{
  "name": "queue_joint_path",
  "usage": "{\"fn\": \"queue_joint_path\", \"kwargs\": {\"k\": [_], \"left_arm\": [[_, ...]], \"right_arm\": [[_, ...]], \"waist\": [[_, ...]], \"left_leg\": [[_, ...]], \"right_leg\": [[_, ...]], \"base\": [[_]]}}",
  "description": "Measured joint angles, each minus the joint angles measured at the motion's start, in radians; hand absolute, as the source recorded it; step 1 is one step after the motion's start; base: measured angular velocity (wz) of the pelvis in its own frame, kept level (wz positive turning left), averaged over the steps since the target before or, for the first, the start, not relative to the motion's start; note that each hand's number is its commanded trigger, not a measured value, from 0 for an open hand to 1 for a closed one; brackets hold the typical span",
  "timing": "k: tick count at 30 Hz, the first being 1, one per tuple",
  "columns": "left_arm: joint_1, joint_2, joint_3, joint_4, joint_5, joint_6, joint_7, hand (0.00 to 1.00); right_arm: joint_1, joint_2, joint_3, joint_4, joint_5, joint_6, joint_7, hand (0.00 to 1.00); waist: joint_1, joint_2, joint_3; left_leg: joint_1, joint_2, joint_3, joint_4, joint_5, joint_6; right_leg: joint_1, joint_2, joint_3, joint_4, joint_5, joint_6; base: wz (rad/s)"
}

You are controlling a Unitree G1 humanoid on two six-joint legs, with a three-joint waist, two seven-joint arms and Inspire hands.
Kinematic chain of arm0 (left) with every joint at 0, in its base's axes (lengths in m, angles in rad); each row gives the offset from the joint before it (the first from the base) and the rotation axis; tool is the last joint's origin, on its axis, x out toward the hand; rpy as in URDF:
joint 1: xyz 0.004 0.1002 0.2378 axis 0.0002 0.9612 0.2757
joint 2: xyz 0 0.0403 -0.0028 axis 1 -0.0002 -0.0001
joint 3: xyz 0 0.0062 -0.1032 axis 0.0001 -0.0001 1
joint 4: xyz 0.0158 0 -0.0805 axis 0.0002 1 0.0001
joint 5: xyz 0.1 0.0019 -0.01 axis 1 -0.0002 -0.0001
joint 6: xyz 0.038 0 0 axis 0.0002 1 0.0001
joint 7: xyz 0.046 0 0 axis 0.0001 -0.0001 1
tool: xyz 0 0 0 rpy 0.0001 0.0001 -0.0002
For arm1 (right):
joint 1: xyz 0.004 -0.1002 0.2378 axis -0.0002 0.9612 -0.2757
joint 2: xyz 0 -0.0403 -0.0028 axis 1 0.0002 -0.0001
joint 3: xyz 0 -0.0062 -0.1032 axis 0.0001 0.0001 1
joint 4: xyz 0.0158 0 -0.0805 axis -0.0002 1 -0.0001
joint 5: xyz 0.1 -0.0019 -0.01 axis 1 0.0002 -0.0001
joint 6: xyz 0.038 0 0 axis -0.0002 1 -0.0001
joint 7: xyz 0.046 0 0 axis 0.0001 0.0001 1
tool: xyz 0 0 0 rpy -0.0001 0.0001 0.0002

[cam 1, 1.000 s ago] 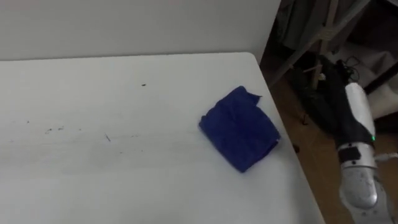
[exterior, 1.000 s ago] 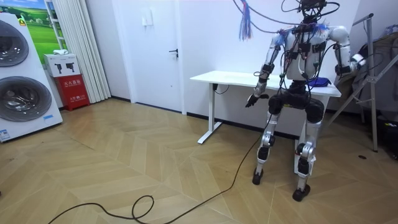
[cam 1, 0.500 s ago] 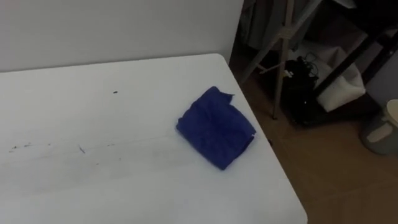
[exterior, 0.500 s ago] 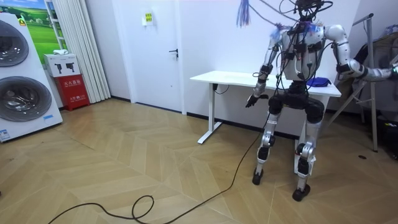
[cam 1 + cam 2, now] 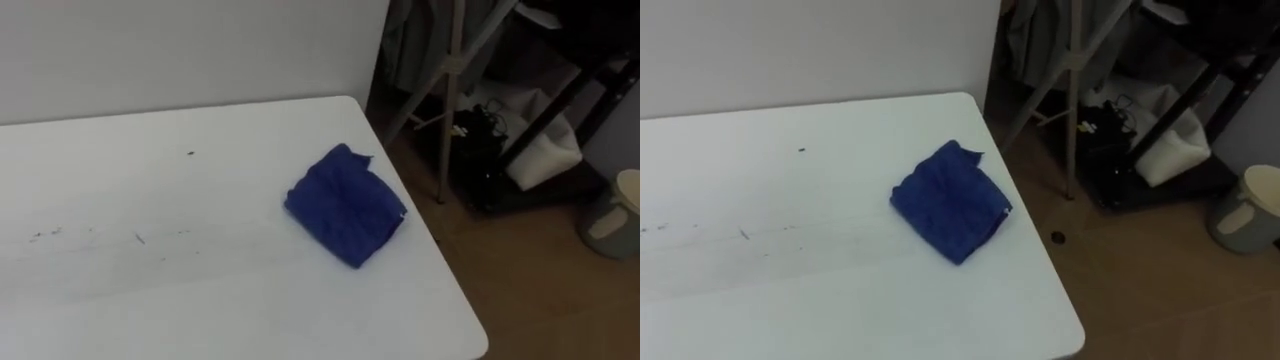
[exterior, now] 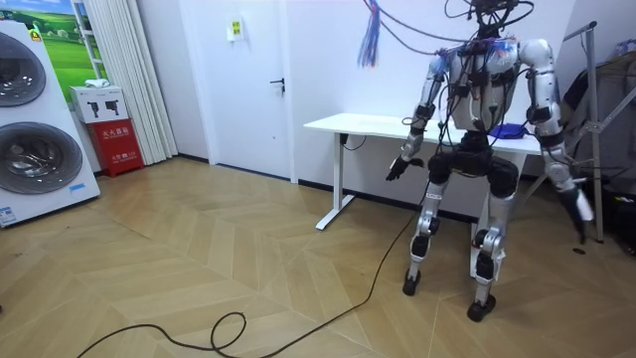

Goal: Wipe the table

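We see the crumpled dark-blue cloth lying on the white rectangular table near its right edge, dark specks beside it. Our right hand hangs low, well clear of the cloth; our left hand likewise. Their fingers are open. Wiping could be ahead or finished.

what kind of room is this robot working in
Probably a home-style utility or laundry room set up for testing: stacked washing machines at the room view's left, a white table against the wall, a door, wood flooring.
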Motion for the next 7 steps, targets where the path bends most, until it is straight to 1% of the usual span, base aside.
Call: {"fn": "queue_joint_path", "kwargs": {"k": [1,3,5,7], "left_arm": [[-0.006,-0.006,-0.007,0.013,0.001,0.002,0.003,0.0],[-0.01,-0.026,-0.034,0.021,0.001,0.015,0.008,0.0],[-0.012,-0.03,-0.061,0.021,-0.002,0.028,0.01,0.0],[-0.015,-0.036,-0.075,0.021,-0.001,0.038,0.011,0.0]], "right_arm": [[-0.001,0.007,0.011,0.001,0.0,0.005,0.008,0.0],[-0.018,0.019,0.057,-0.002,-0.036,0.024,0.04,0.0],[-0.039,0.02,0.102,-0.007,-0.096,0.043,0.049,0.0],[-0.069,0.024,0.116,-0.018,-0.172,0.048,0.049,0.0]], "waist": [[0.001,0.006,-0.0003],[0.002,0.027,0.0035],[0.004,0.031,0.0048],[0.009,0.031,0.0044]], "left_leg": [[0.0,0.0,-0.001,0.0,0.0,-0.001],[-0.001,0.002,0.0,0.0,0.003,0.002],[-0.004,0.004,-0.001,0.0,0.004,0.002],[-0.004,0.003,0.0,0.0,0.004,0.002]], "right_leg": [[0.0,0.001,0.0,0.0,0.0,0.0],[-0.002,0.003,0.0,-0.001,0.0,0.0],[-0.004,0.004,-0.001,-0.001,0.0,-0.001],[-0.008,0.005,-0.002,-0.001,0.0,-0.001]], "base": [[0.0],[0.0],[0.0],[-0.03]]}}
